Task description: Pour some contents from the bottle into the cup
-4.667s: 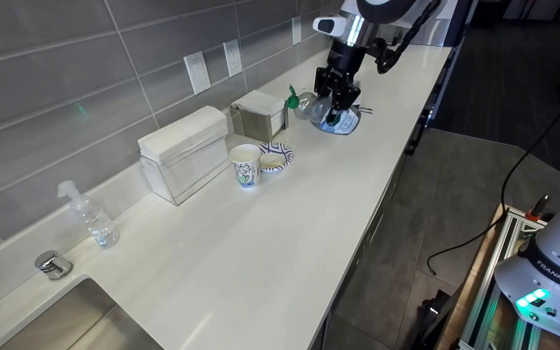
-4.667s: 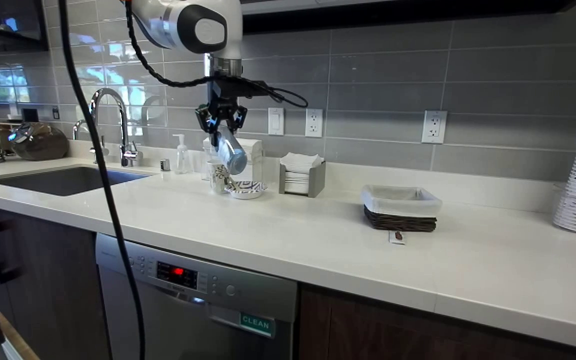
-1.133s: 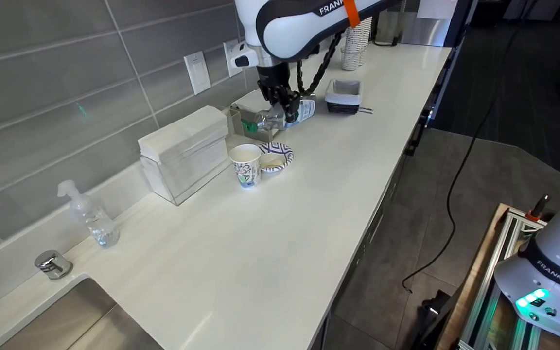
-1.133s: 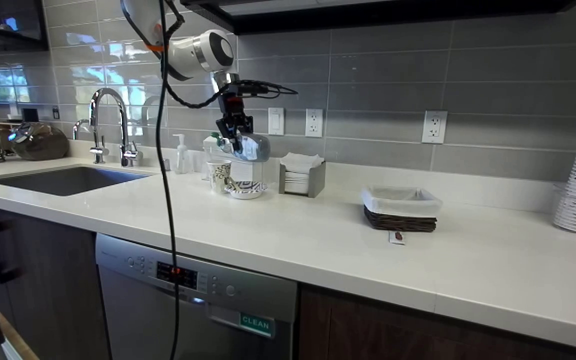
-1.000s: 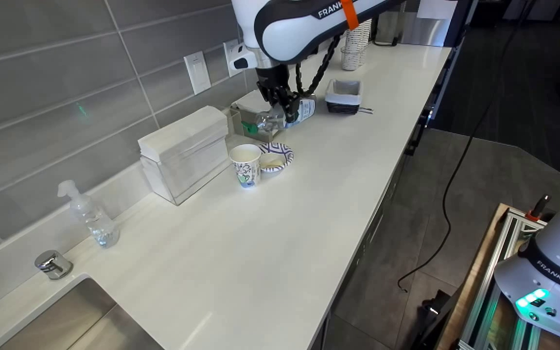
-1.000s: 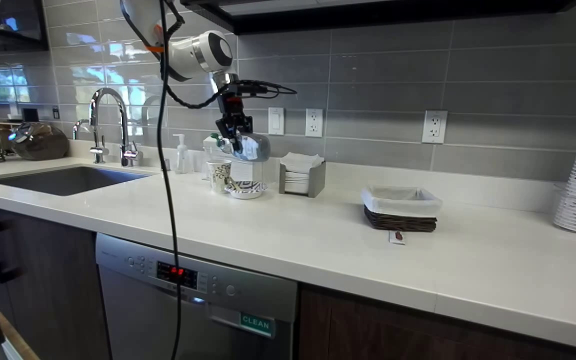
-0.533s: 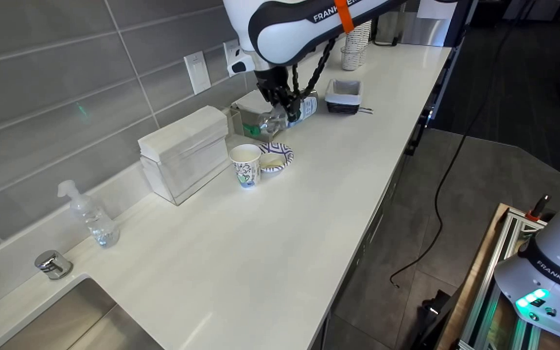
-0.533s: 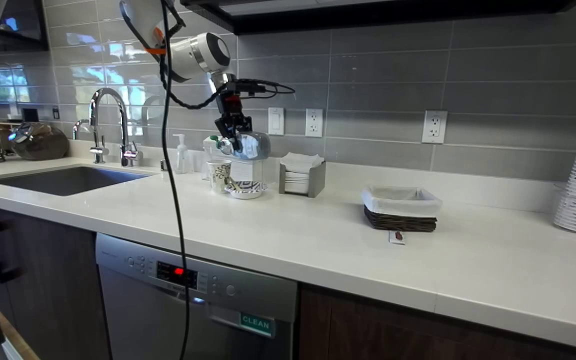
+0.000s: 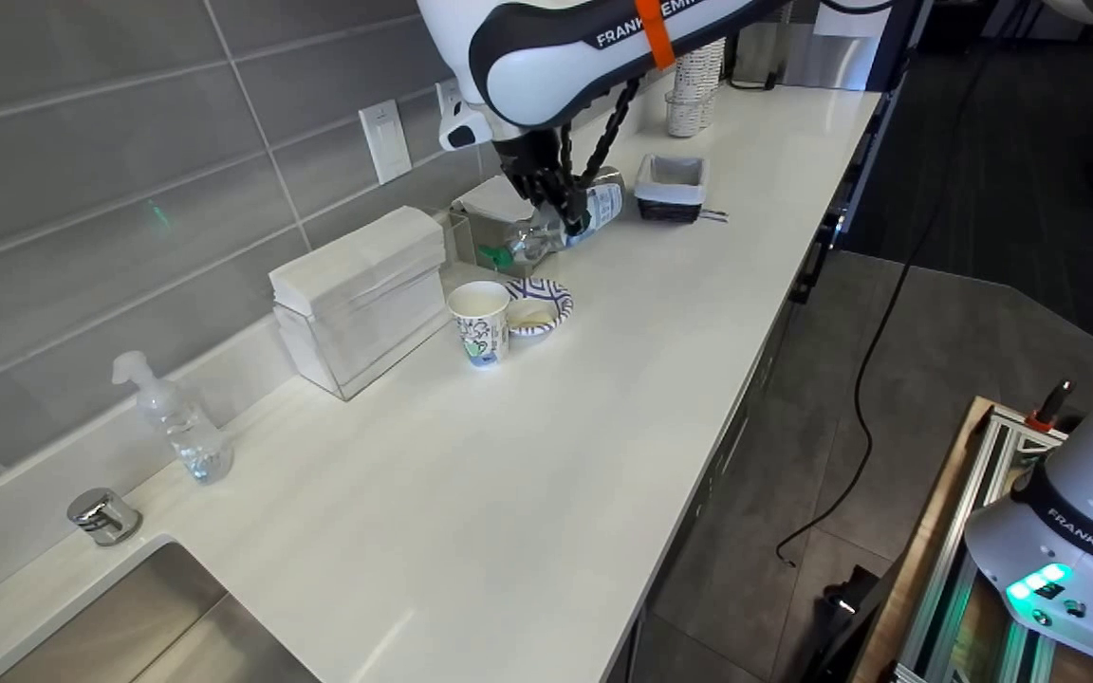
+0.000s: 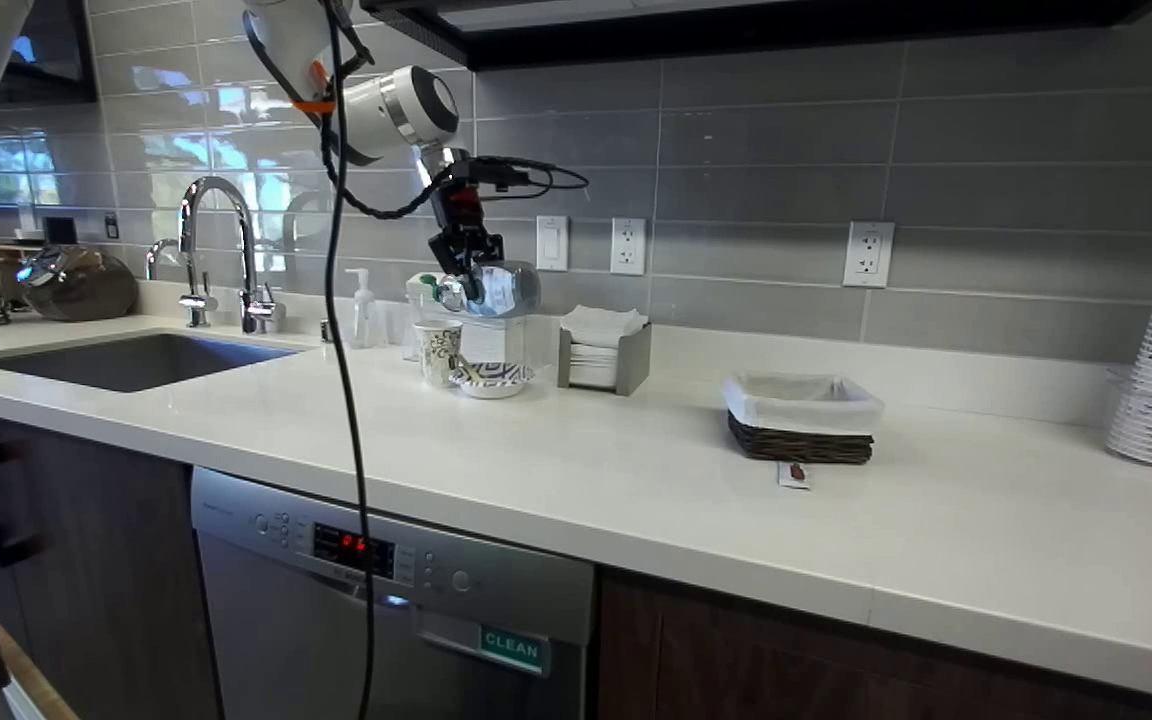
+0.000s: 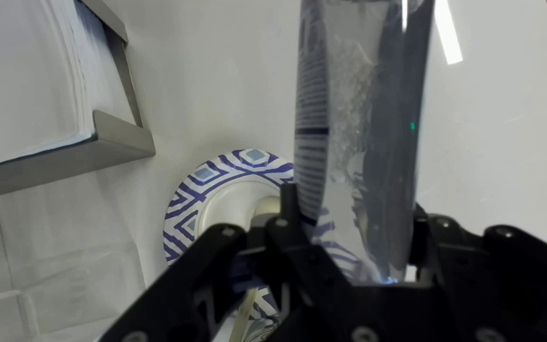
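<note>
My arm [image 9: 556, 76] comes in from the top right in an exterior view and bends down above the tabletop [image 9: 509, 455]. My pincer [image 11: 353, 213] slants down and has hold of the bottle [image 9: 603, 204], with black fingers [image 11: 288, 204] on both sides of it — I see that best in the wrist view. The bottle lies on its side up in the air. The cup [image 9: 482, 332] stands upright on the tabletop, just beside the blue and white bowl [image 9: 562, 302]. I can't tell if the green cap [image 9: 497, 256] is right over the cup.

A few seconds ago the bottle was farther from the cup, and my arm and the bottle hid most of the basket [image 9: 670, 196] in an exterior view. Now the basket shows. The green cap was higher than the bottle's bottom there — now it dips lower. The cup and the bowl are in the same spots.
</note>
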Motion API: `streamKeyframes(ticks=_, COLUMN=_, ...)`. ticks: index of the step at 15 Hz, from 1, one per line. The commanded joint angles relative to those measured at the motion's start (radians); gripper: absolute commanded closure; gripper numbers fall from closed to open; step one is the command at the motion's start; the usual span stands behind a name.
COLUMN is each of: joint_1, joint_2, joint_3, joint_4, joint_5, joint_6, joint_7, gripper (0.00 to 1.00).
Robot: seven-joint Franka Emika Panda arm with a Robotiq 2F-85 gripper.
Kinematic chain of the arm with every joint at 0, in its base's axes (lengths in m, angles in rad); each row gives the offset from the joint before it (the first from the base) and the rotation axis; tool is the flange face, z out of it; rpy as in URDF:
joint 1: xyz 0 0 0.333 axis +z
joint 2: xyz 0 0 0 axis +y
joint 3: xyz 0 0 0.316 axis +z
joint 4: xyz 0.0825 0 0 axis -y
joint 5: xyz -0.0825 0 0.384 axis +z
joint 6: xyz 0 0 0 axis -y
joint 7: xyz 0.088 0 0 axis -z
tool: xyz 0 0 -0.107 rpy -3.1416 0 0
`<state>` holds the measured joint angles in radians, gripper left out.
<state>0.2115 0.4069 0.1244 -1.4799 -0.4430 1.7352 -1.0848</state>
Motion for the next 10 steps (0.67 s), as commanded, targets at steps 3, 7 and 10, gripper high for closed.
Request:
streamKeyframes(ticks=3, joint_1=0.000, joint_2=0.043, joint_3=0.009, joint_4=0.068, joint_5=-0.001, joint_6=-0.008, joint_7=0.013, gripper=0.77)
streamKeyframes(ticks=7, joint_1=-0.012, joint_2=0.057, joint_3=0.012, joint_4=0.076, joint_5=0.028, joint_6=0.002, joint_7=0.003, gripper=0.77)
streamKeyframes(ticks=10, joint_1=-0.005, joint_2=0.067, joint_3=0.006, joint_4=0.085, joint_5=0.009, joint_6=-0.018, joint_7=0.004, gripper=0.77)
